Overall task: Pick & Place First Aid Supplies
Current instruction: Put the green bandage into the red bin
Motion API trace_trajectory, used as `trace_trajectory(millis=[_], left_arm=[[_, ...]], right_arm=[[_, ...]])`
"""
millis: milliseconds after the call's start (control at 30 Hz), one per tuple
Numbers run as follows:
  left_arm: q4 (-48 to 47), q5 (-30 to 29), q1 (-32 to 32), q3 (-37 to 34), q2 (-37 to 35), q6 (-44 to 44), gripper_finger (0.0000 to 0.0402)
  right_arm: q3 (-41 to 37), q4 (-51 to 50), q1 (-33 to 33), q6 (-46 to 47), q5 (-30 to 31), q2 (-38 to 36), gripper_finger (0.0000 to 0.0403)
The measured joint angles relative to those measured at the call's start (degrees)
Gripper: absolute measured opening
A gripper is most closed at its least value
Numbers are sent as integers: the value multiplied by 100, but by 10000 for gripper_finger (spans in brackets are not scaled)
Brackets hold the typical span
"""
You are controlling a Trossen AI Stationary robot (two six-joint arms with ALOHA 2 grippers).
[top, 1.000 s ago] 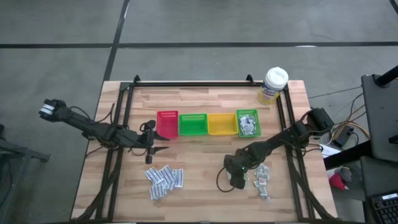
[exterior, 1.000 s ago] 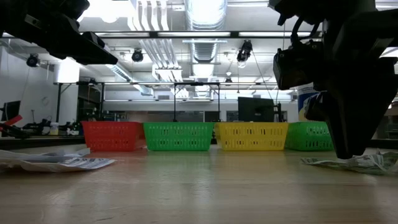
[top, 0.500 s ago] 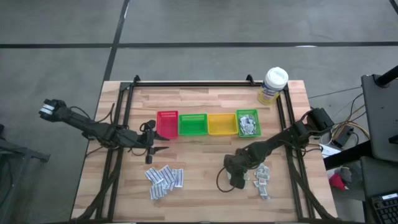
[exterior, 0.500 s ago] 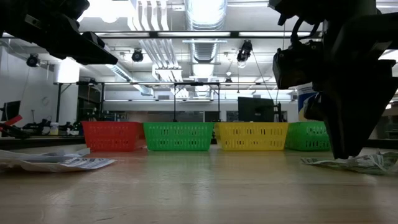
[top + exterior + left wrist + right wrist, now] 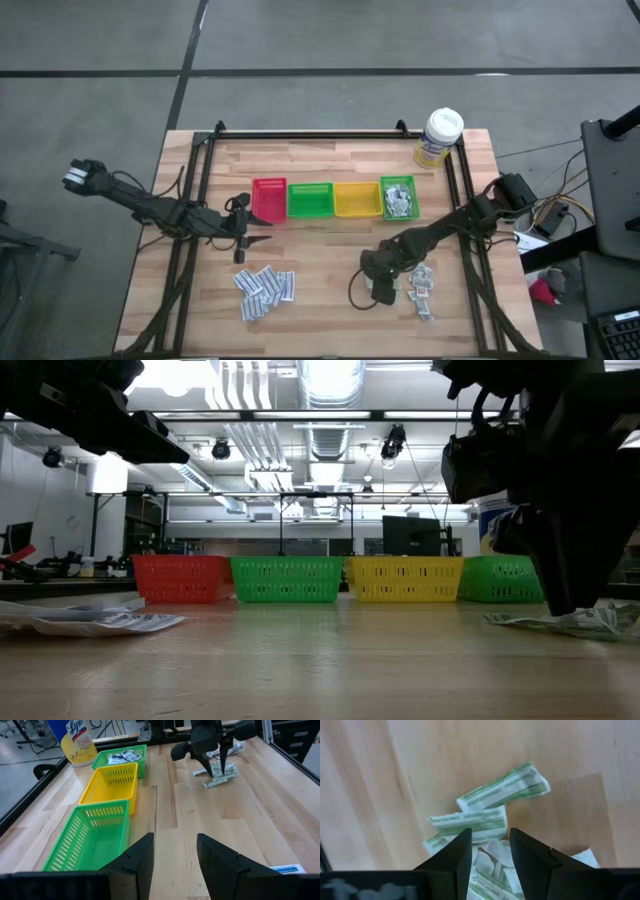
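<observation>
1. Right end effector [image 5: 384,290] positioned low over the green-striped sachets [image 5: 492,805] near the worktop [image 5: 330,300] front right; fingers [image 5: 452,855] parted by a narrow gap, nothing gripped (sachets lie flat on the wood below).
2. Left end effector [image 5: 262,232] stationed in front of the red bin [image 5: 269,200]; fingers [image 5: 137,857] spread apart, empty.
3. White-blue sachets [image 5: 264,290] heaped front left, well apart from both end effectors.
4. Four bins in a row: red, green bin [image 5: 310,200], yellow bin [image 5: 356,199], second green bin [image 5: 398,197] (this last holding several grey-silver packets).
5. Wipes tub [image 5: 439,138] upright at rear right corner.
</observation>
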Motion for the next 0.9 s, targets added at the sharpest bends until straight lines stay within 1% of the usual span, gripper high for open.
trace_trajectory(millis=[200,333,533,667,900], left_arm=[[-2,0,0,0,-1,1,149],[-4,-2,-1,0,-1,28,149],[-7,0,0,0,1,35,149],[-4,-2,1,0,6,37,149],[-1,-2,-1,-38,6,37,149]], right_arm=[[82,60,3,-214,33,45,126],[141,42,3,-273,10,327,126],[458,-345,6,-531,13,646,128],[723,-760,16,-731,249,699,119],[905,-950,16,-960,269,728,92]])
